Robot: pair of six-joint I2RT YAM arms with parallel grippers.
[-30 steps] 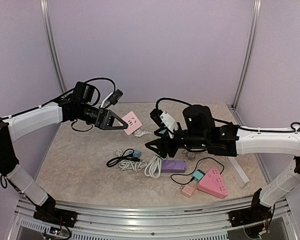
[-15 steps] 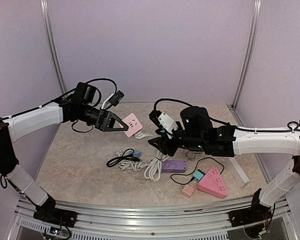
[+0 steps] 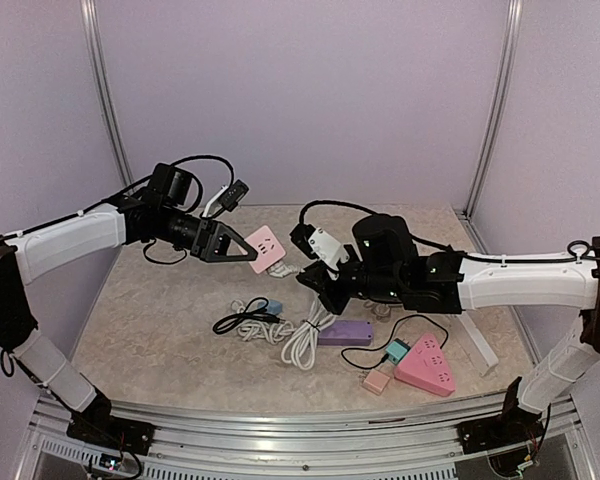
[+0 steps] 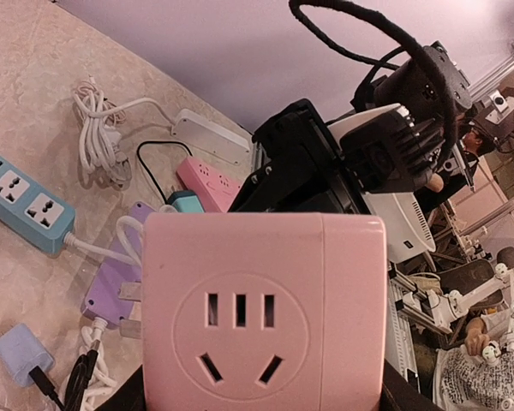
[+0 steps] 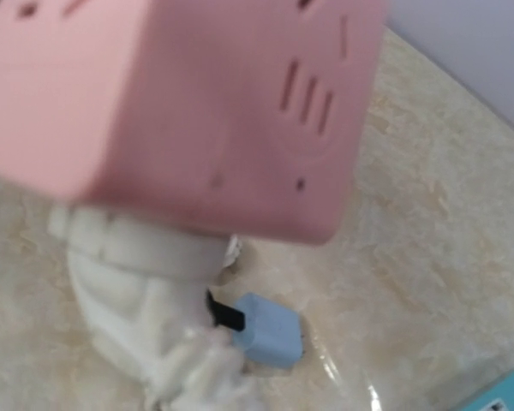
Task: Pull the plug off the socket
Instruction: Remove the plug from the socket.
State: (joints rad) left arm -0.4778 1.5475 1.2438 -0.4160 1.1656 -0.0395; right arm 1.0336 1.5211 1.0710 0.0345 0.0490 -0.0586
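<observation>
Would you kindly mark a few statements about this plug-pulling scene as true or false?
1. The left hand holds the pink socket cube up off the table. True.
2. The white plug has come free of the cube. False: it sits against the cube's underside, plugged in.
3. A pink triangular power strip lies on the table beside the right arm. True.
4. The right hand grips the purple adapter. False: the adapter lies on the table, and the hand is up near the plug.
5. The right hand is wide open. False: it is shut.
</observation>
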